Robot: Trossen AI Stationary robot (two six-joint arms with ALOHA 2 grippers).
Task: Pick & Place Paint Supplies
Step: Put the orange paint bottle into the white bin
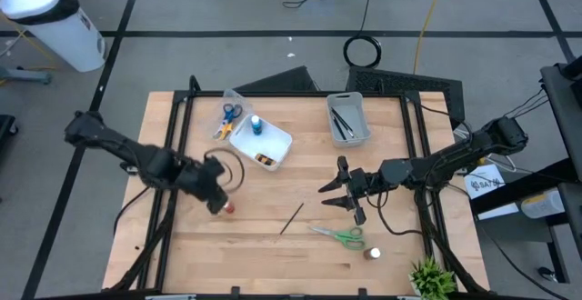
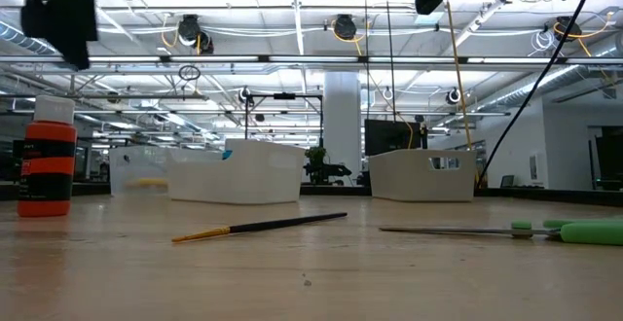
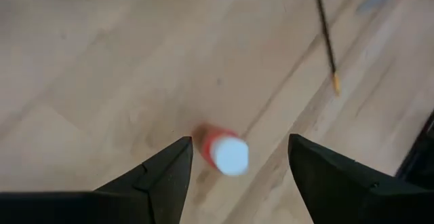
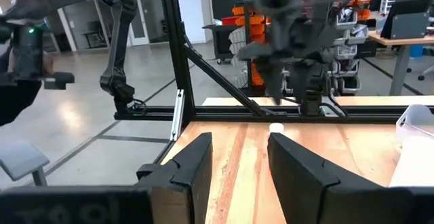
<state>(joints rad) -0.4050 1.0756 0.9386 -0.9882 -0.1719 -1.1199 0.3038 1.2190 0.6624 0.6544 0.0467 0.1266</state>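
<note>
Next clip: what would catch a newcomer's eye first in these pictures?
The left gripper, open, hangs right above a small red paint bottle with a white cap, standing upright on the wooden table near its left side. Mid-table lies a thin paintbrush, green-handled scissors right of it, with the right gripper above them.

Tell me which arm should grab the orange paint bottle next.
Left. The left gripper hangs open right above the orange paint bottle, fingers either side. The right gripper is across the table, near the green scissors.
</note>
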